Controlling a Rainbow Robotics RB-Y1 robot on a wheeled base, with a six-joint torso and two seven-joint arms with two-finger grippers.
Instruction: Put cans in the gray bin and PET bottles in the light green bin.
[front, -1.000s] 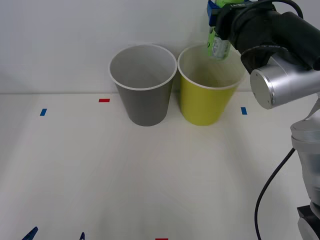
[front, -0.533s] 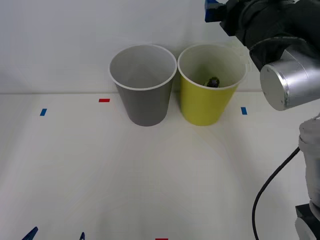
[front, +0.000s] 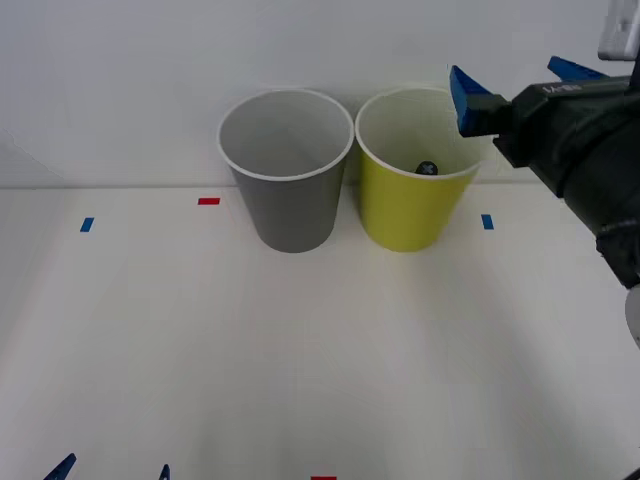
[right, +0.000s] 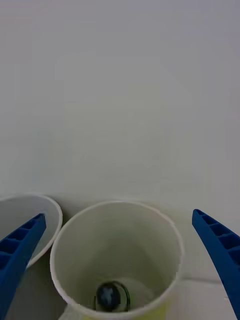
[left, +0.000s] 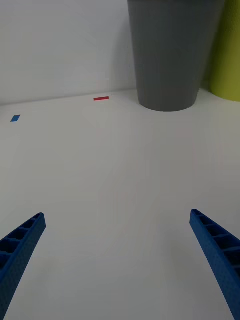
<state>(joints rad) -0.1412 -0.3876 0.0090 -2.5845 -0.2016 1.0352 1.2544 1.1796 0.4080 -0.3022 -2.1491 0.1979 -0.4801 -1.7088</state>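
The right gripper (front: 520, 85) has pulled back since a second ago, when it held the little bottle over the lime bin. Now it holds nothing, and its blue fingers (right: 220, 250) are spread wide apart. From where I stand it hangs at about 2 o'clock over the table, just to the right of the light green bin (front: 412, 215).

The PET bottle (right: 111, 296) now lies at the bottom of the light green bin (right: 167, 280). Its black cap (front: 427, 168) peeks over the near rim.

The gray bin (front: 290, 210) stands just beside the lime one, on its left, at about 12 o'clock. The rims sit very close.

The left gripper (left: 117, 265) waits low over the white table (front: 300, 350) at about 7 o'clock. Its fingers (left: 20, 245) are spread wide too. Small red tape (front: 208, 201) and blue tape (front: 86, 225) marks sit on the table left of the gray bin.
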